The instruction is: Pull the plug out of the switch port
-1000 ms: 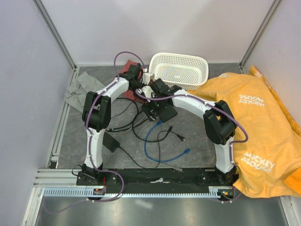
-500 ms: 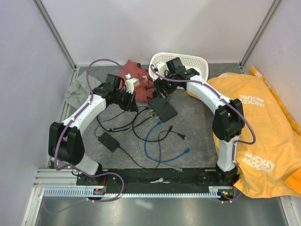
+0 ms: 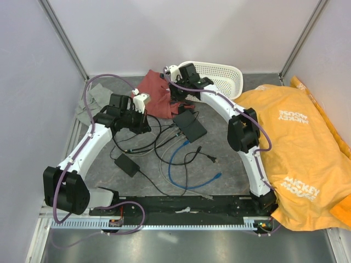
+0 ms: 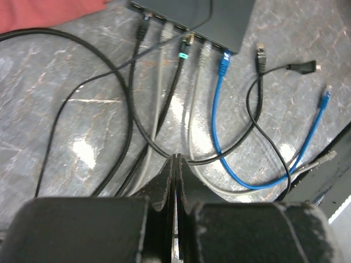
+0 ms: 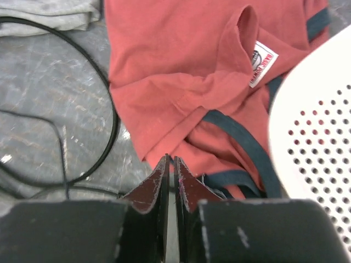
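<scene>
While left pincer (image 4: 175, 160) and right pincer (image 5: 171, 162) hang clenched, cables (image 4: 130, 112) litter the grey tabletop (image 3: 222, 143).

Switch (image 4: 225, 22), top of the left wrist view: you're looking at smooth matt black casing, probably plastic. Blue cable (image 4: 214, 126) has a smooth, slightly glossy jacket; grey cable (image 4: 190, 129) is duller and rubbery. Tabletop (image 4: 71, 120) is grey and marbled, with shiny glare patches. Red shirt (image 5: 175, 82) is soft knit cloth with a woven label. Basket (image 5: 318, 142), right edge, is smooth white perforated plastic. In the top view: printed yellow cloth (image 3: 296, 142) at right, crumpled grey cloth (image 3: 90, 107) upper left, bare metal rails (image 3: 55, 207) lower left. Left gripper (image 4: 175, 159) body is grainy matt black.
</scene>
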Tool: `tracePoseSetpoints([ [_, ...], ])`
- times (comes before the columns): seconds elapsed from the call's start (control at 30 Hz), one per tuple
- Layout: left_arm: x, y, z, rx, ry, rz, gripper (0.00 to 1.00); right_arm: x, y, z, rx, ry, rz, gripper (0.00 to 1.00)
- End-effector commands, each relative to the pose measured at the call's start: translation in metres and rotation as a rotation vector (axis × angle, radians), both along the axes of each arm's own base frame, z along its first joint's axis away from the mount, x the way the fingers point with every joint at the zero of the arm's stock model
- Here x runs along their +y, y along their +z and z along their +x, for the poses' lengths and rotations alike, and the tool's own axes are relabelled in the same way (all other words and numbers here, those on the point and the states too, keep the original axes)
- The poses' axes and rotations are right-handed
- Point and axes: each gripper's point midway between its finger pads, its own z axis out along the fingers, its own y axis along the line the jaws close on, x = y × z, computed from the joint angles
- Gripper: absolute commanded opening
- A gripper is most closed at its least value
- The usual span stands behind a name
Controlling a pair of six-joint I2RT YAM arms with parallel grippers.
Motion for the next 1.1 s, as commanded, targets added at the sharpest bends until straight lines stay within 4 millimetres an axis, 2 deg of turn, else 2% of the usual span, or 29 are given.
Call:
tracePoseSetpoints([
  [0.0,0.015,0.006,0.012,-0.028,0.083,-0.008,0.02,0.026,0.003,0.015,-0.070,-0.077,0.025,0.10],
  [0.03,0.017,0.008,0.015,-0.031,0.089,-0.010,0.01,0.015,-0.008,0.029,-0.095,-0.155,-0.025,0.08],
  [0.07,0.019,0.007,0.016,-0.027,0.096,-0.010,0.02,0.009,-0.007,0.039,-0.125,-0.202,-0.047,0.01],
  [0.1,0.021,0.008,0.018,-0.029,0.102,-0.012,0.02,0.001,-0.012,0.046,-0.161,-0.224,-0.100,0.00],
  [0.13,0.022,0.009,0.020,-0.036,0.103,-0.009,0.01,-0.020,-0.012,0.059,-0.219,-0.313,-0.187,0.00],
  [0.17,0.024,0.010,0.021,-0.039,0.105,-0.008,0.02,-0.031,-0.013,0.061,-0.245,-0.328,-0.240,0.00],
  [0.2,0.026,0.011,0.022,-0.045,0.113,-0.007,0.01,-0.048,-0.004,0.066,-0.272,-0.353,-0.271,0.00],
  [0.23,0.028,0.012,0.023,-0.049,0.116,-0.006,0.01,-0.059,-0.001,0.067,-0.286,-0.335,-0.301,0.00],
  [0.27,0.029,0.011,0.023,-0.046,0.119,-0.006,0.02,-0.071,-0.014,0.062,-0.255,-0.320,-0.328,0.00],
  [0.3,0.031,0.011,0.024,-0.048,0.124,-0.007,0.01,-0.092,0.003,0.065,-0.266,-0.326,-0.313,0.00],
  [0.33,0.031,0.008,0.023,-0.042,0.122,-0.007,0.02,-0.103,0.002,0.064,-0.270,-0.297,-0.331,0.00],
  [0.37,0.031,0.007,0.024,-0.046,0.123,-0.010,0.01,-0.120,-0.015,0.058,-0.244,-0.295,-0.368,0.00],
  [0.4,0.033,0.005,0.025,-0.044,0.128,-0.011,0.01,-0.147,-0.008,0.062,-0.253,-0.332,-0.392,0.00],
  [0.47,0.034,0.003,0.024,-0.043,0.130,-0.019,0.02,-0.181,-0.017,0.061,-0.240,-0.350,-0.470,0.00],
  [0.5,0.034,0.003,0.025,-0.044,0.130,-0.023,0.02,-0.208,-0.013,0.065,-0.242,-0.387,-0.494,0.00],
  [0.53,0.034,0.001,0.024,-0.039,0.128,-0.024,0.01,-0.222,-0.014,0.065,-0.243,-0.400,-0.524,0.00],
  [0.6,0.033,0.002,0.025,-0.042,0.123,-0.031,0.01,-0.262,-0.015,0.067,-0.247,-0.460,-0.621,0.00],
  [0.67,0.031,0.001,0.026,-0.039,0.118,-0.042,0.02,-0.283,-0.011,0.072,-0.265,-0.521,-0.652,0.00],
  [0.7,0.030,0.003,0.028,-0.045,0.118,-0.047,0.01,-0.299,-0.006,0.075,-0.270,-0.576,-0.668,0.00],
  [0.73,0.030,0.002,0.028,-0.036,0.121,-0.050,0.02,-0.305,-0.005,0.077,-0.274,-0.601,-0.678,0.00],
  [0.8,0.028,0.003,0.029,-0.042,0.116,-0.061,0.02,-0.307,-0.001,0.079,-0.276,-0.618,-0.655,0.00],
  [0.87,0.027,0.004,0.028,-0.043,0.115,-0.065,0.02,-0.293,-0.002,0.071,-0.237,-0.561,-0.600,0.00],
  [0.9,0.027,0.004,0.027,-0.044,0.115,-0.064,0.01,-0.258,0.004,0.063,-0.210,-0.442,-0.467,0.00],
  [0.93,0.028,0.005,0.027,-0.043,0.120,-0.064,0.02,-0.243,0.000,0.047,-0.151,-0.368,-0.425,0.00],
  [1.0,0.028,0.006,0.025,-0.044,0.124,-0.068,0.02,-0.182,0.013,0.011,-0.106,-0.162,-0.275,0.01],
  [1.03,0.028,0.006,0.024,-0.045,0.123,-0.069,0.01,-0.165,0.011,-0.007,-0.075,-0.101,-0.252,0.00],
  [1.07,0.028,0.005,0.024,-0.043,0.125,-0.069,0.01,-0.135,0.026,-0.025,-0.100,-0.028,-0.217,0.00],
])
